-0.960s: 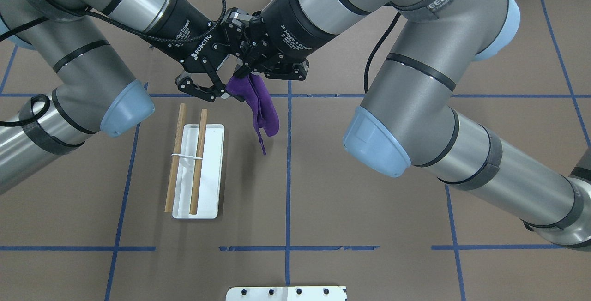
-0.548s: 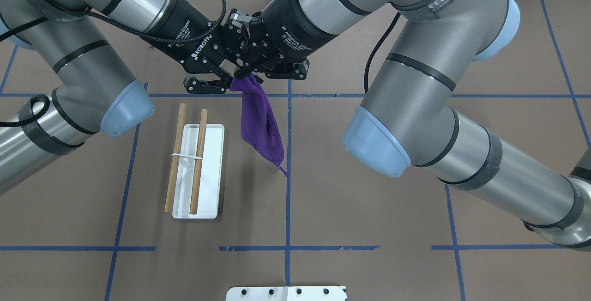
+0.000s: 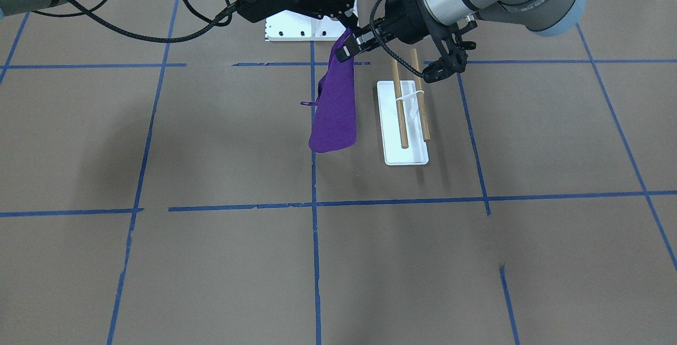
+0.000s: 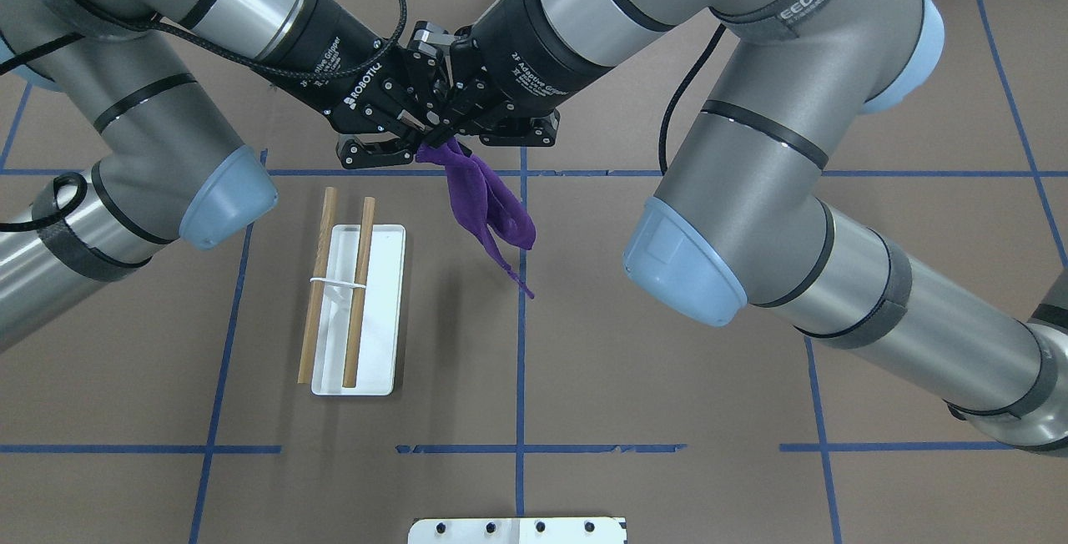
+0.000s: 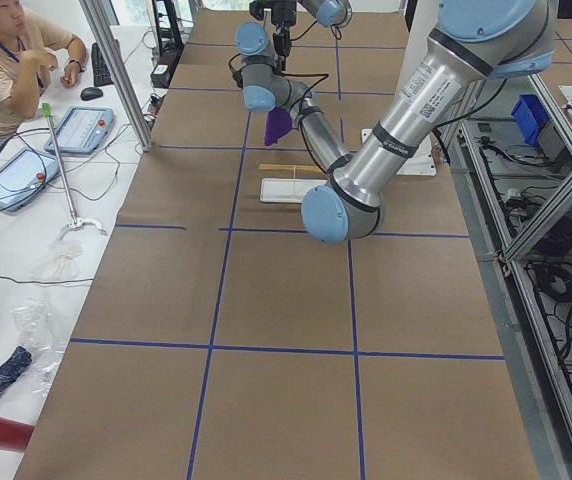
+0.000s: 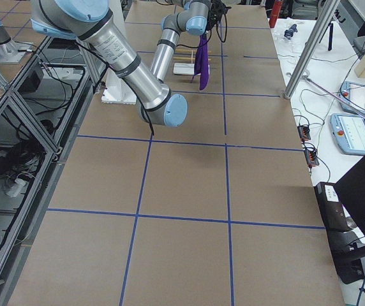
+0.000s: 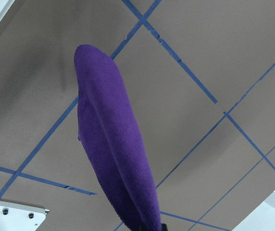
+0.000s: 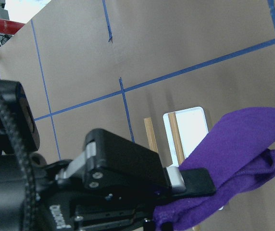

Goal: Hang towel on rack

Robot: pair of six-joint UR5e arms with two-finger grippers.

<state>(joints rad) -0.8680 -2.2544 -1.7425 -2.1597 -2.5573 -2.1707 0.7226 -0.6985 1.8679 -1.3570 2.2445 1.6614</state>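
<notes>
The purple towel (image 4: 484, 202) hangs in the air from its top corner, right of the rack; it also shows in the front view (image 3: 336, 109) and the left wrist view (image 7: 113, 144). My left gripper (image 4: 420, 146) and my right gripper (image 4: 446, 135) meet at that corner, and both look shut on it. The right wrist view shows a left finger (image 8: 190, 183) clamped on the towel (image 8: 243, 139). The rack (image 4: 380, 335) lies on the table with its two wooden dowels (image 4: 359, 294) bare, below and left of the grippers. The towel's loop (image 3: 307, 103) sticks out at its side.
A white bolted pedestal (image 4: 517, 530) sits at the table's near edge, also seen behind the grippers in the front view (image 3: 309, 25). Blue tape lines grid the brown table. An operator (image 5: 6, 50) sits at a side desk with tablets.
My left gripper was open beside the towel and has shut on its top corner next to the right gripper. The hanging towel has swung, its lower end drifting right.
</notes>
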